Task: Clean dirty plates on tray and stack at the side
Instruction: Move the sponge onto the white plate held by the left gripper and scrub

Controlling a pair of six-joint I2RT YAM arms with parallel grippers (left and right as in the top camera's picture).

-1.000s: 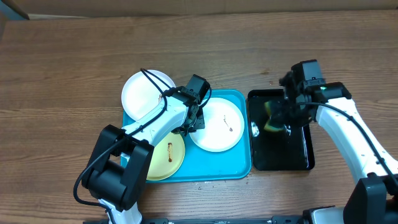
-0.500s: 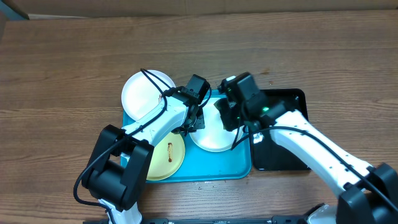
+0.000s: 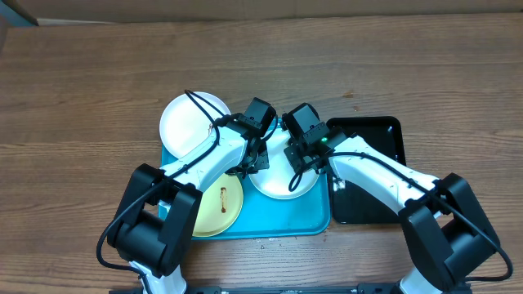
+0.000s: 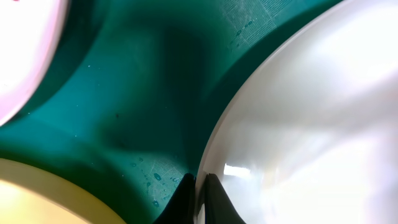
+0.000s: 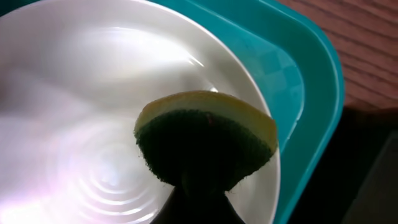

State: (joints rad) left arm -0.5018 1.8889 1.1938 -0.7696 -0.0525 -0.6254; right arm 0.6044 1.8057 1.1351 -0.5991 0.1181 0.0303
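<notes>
The turquoise tray [image 3: 310, 219] carries a white plate [image 3: 278, 181] on its right and a pale yellow-green plate [image 3: 214, 214] with a brown smear at its front left. A second white plate [image 3: 189, 122] lies over the tray's back left corner. My left gripper [image 3: 256, 160] is shut on the left rim of the right white plate [image 4: 311, 124], one finger [image 4: 184, 198] on each side. My right gripper [image 3: 299, 158] is shut on a yellow and dark green sponge [image 5: 205, 137], which sits over that same plate [image 5: 93, 93]. The plate's smears are hidden under the arm.
A glossy black tray [image 3: 372, 200] stands right of the turquoise tray, its edge showing in the right wrist view [image 5: 367, 180]. Bare wooden table [image 3: 98, 73] surrounds both trays. The two arms meet close together above the white plate.
My right arm has swung left from the black tray, carrying the sponge over the right white plate. The left arm has held still on the plate's rim.
</notes>
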